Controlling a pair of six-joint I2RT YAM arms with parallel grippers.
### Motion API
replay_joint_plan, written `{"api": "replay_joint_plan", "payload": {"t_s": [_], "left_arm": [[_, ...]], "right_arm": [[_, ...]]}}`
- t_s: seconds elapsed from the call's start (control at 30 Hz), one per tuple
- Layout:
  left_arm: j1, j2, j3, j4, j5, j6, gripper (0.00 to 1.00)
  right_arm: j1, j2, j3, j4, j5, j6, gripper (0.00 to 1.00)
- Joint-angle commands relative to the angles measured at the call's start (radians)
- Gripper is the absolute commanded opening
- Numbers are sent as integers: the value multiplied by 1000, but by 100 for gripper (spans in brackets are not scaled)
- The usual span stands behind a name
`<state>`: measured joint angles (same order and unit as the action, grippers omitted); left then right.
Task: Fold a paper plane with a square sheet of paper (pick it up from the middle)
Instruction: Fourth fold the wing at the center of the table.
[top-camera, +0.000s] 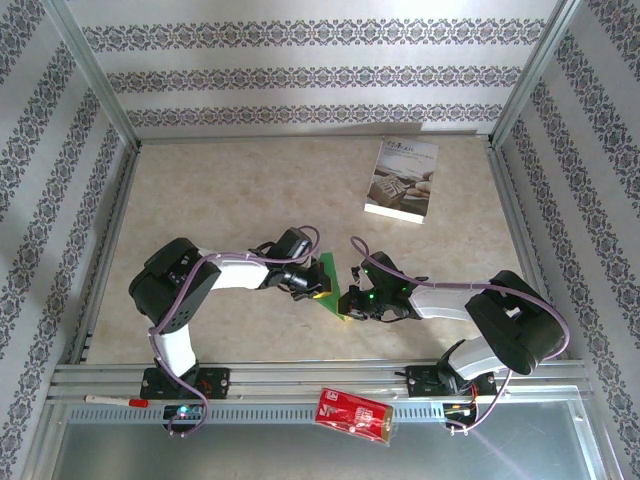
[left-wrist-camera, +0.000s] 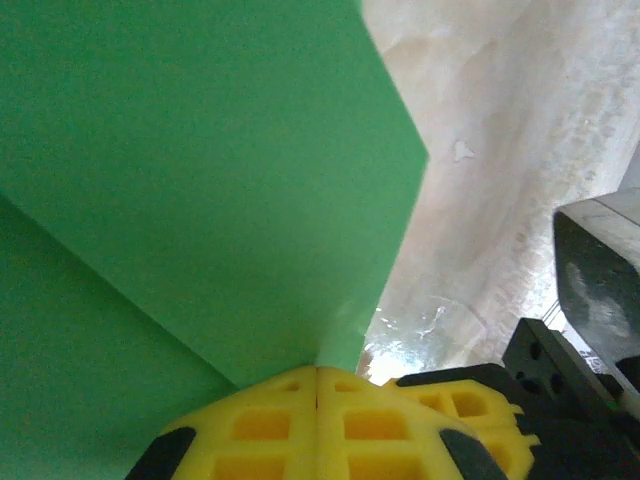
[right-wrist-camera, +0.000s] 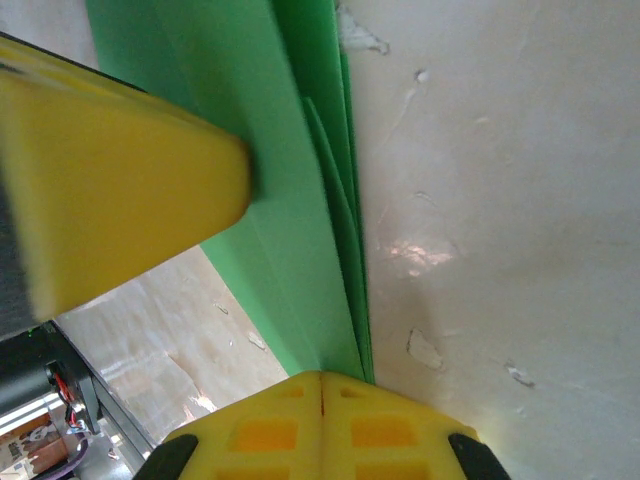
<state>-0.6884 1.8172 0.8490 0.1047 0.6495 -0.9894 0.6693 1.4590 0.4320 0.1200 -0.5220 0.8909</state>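
- Beige marbled table (top-camera: 250, 190), walled on three sides by striped patterned wallpaper (top-camera: 300, 75), with metal rails (top-camera: 300, 378) along the near edge.
- Paper (top-camera: 328, 283): bright green and folded, standing on edge near the middle of the table's front half, between the two grippers.
- Left gripper (top-camera: 316, 290): clenched on the paper. In the left wrist view its yellow fingertips (left-wrist-camera: 317, 378) are pressed together, with the paper (left-wrist-camera: 200, 180) rising out of the seam as a broad flat panel with a slanted fold line.
- Right gripper (top-camera: 353, 306): also clamped on the paper, just beside the left one. In the right wrist view its tips (right-wrist-camera: 322, 380) meet around several stacked green layers (right-wrist-camera: 300, 230).
- A yellow finger (right-wrist-camera: 120, 190) of the left gripper presses the paper's face in the right wrist view.
- Whether the paper's lower edge touches the table cannot be told.
- Booklet (top-camera: 402, 180): white and printed, lying flat toward the back, right of centre, well apart from the paper.
- Red packet (top-camera: 353, 415): on the metal ledge in front of the arm bases.
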Motion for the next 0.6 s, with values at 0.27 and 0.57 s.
{"api": "replay_joint_plan", "payload": {"t_s": [0.27, 0.57], "left_arm": [[-21, 13, -18, 36, -4, -17, 0], [26, 30, -10, -16, -19, 59, 0]], "right_arm": [[-10, 52, -50, -278, 111, -20, 0], [-11, 54, -40, -349, 132, -35, 0]]}}
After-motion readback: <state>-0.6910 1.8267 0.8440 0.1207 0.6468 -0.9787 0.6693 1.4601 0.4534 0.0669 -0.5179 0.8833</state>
